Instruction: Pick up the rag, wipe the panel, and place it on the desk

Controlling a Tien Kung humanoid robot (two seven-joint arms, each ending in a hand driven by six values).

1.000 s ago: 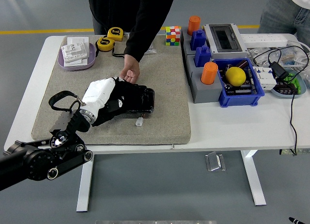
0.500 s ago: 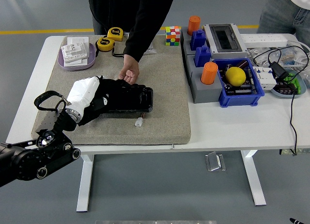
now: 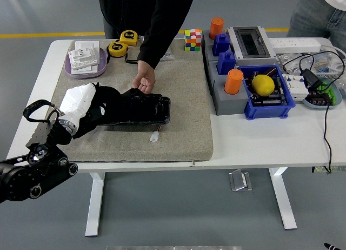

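A black panel (image 3: 145, 109) lies on the grey mat (image 3: 178, 98) in the middle of the table. My left hand (image 3: 92, 110) lies at the panel's left end, with a dark rag (image 3: 74, 99) under its fingers. The fingers are curled on the rag. A person's hand (image 3: 144, 80) rests on the panel's far edge and holds it. My right hand is out of view.
A small white piece (image 3: 154, 136) lies on the mat just in front of the panel. A purple tray (image 3: 85, 70) with white parts and two yellow tape measures (image 3: 123, 43) are at the back left. Grey and blue boxes with orange cylinders and a yellow ball (image 3: 263, 85) stand right of the mat.
My left hand with the rag has slid left along the panel, from its middle to its left end. The person's hand has stayed on the panel's far edge.
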